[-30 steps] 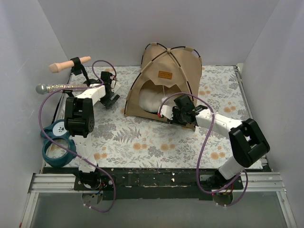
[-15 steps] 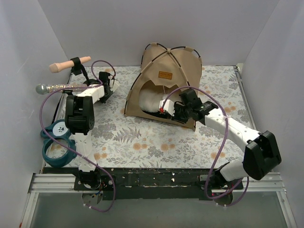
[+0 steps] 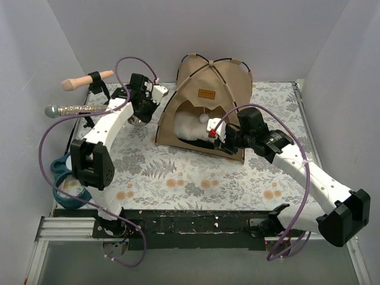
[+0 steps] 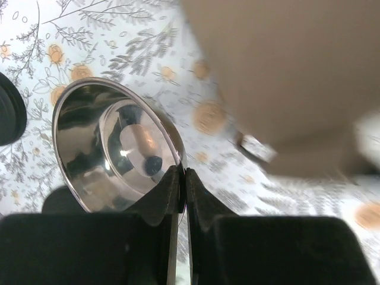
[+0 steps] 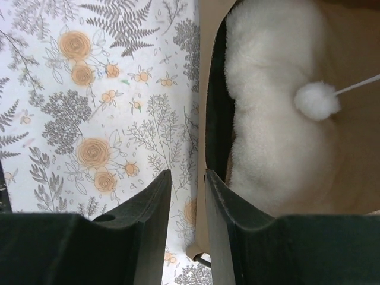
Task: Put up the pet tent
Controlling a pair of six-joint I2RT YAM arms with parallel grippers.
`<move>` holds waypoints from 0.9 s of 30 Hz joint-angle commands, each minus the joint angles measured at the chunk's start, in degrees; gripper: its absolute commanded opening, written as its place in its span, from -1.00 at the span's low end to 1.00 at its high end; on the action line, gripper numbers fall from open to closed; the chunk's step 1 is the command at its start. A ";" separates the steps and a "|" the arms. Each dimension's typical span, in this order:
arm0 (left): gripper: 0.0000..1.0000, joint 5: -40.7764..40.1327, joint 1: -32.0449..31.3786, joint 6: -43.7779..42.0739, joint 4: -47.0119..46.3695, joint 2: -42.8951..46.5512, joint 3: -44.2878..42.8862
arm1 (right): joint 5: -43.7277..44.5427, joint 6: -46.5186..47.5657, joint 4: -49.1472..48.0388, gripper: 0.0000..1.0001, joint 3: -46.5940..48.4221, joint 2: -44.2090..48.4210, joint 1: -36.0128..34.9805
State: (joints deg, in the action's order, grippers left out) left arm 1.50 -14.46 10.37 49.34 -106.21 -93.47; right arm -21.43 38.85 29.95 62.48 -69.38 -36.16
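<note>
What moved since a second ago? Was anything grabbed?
The left arm stretched out and the left gripper shut on the rim of the steel bowl. The right arm's elbow swung out right; the right gripper stayed at the pet tent doorway, jaws apart. The tent stayed put.

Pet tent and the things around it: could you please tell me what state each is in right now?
pet tent: standing, poles crossed on top, doorway open.
pillow: lying inside the pet tent.
pom-pom: hanging in the doorway.
steel bowl: clamped at its rim.
left pincer: shut on the steel bowl.
right pincer: open, at the doorway's edge.
</note>
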 commanded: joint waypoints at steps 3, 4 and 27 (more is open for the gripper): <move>-1.00 18.42 0.48 3.70 22.52 16.63 -7.59 | -4.41 -4.22 -2.97 -0.25 -1.13 5.04 -0.14; -1.00 21.67 0.48 2.82 25.60 18.48 -8.30 | -4.93 -4.57 -2.97 -0.25 -1.30 5.48 -0.14; -1.00 -31.38 4.42 9.58 30.02 48.56 29.39 | -3.44 -3.79 0.72 -0.24 0.62 5.67 -1.28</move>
State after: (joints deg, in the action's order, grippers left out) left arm -16.21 -13.63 16.49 76.79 -60.10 -67.07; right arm -25.02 34.44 30.65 60.23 -62.35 -36.71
